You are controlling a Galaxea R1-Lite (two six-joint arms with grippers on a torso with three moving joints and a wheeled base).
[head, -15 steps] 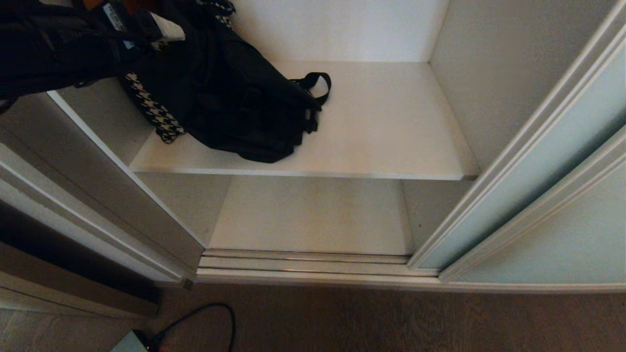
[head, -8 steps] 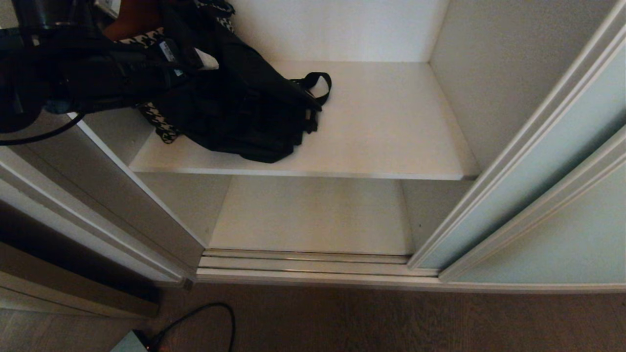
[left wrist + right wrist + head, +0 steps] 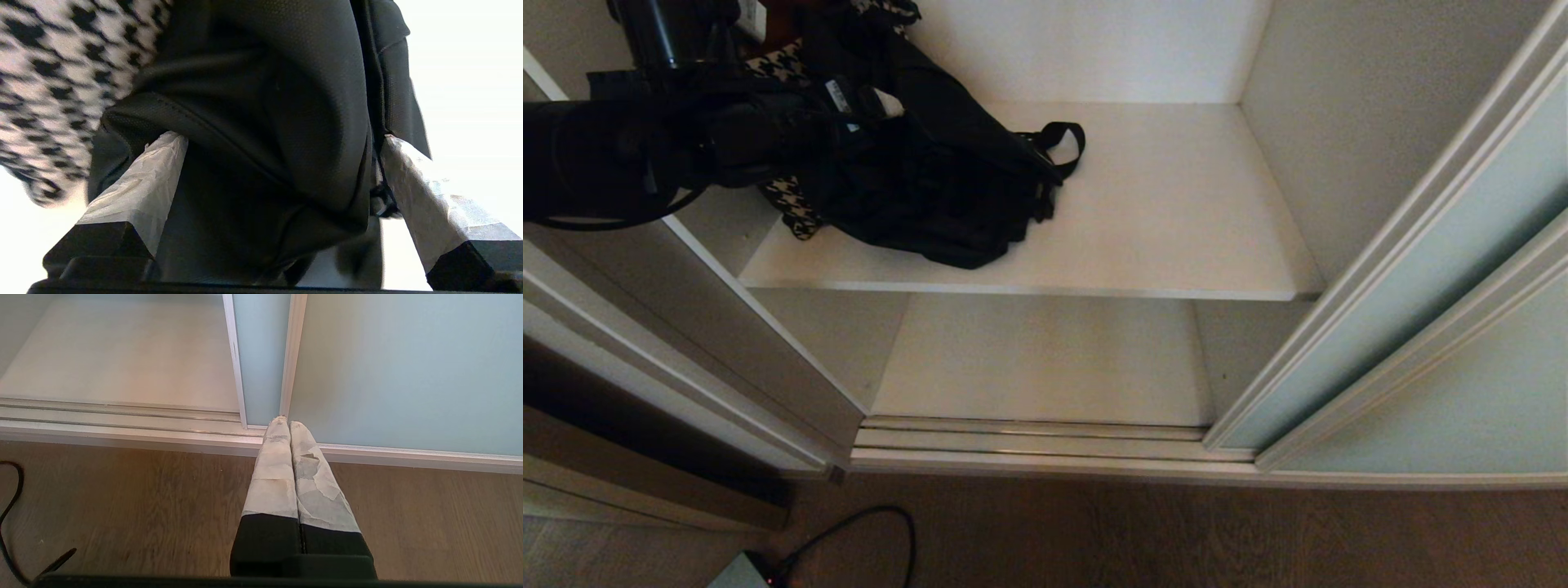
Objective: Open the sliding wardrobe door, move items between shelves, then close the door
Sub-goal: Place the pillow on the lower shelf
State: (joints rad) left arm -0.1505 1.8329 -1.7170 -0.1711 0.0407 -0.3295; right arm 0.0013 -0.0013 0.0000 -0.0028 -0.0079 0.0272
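Lying across the left half of the upper shelf (image 3: 1176, 204), the black bag (image 3: 931, 196) runs its long axis from about 10 o'clock down to 4 o'clock, strap loop (image 3: 1066, 143) pointing right. A second ago the left pincer (image 3: 882, 106) sat further left; now it has pushed in against the bag, jaws spread wide astride a fold of black fabric without clamping it. A houndstooth item (image 3: 788, 204) lies at the bag's 9 o'clock. Open shelf stretches rightward to the side wall. The sliding wardrobe door (image 3: 1445, 245) stands open. The right pincer (image 3: 284, 420) hangs closed near the floor track (image 3: 122, 416).
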